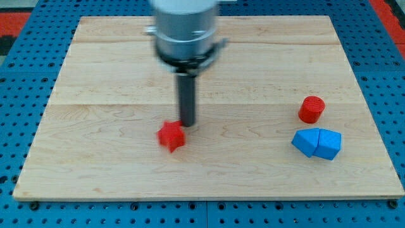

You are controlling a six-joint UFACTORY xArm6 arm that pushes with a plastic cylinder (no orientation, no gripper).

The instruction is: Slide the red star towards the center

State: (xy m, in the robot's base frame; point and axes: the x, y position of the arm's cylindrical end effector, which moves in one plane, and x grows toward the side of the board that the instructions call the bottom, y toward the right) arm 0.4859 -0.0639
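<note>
Pale wood bench lay on blue pegboard. Grey arm housing hung at view's top, dark rod below it. No jaws on this arm, so nothing spread or pinched. Blue block, angular, sat at view's right; red cylinder just above it. Red star sat left of centre, lower half. My tip stood just above-right of star, seemingly touching. Path around star open.
</note>
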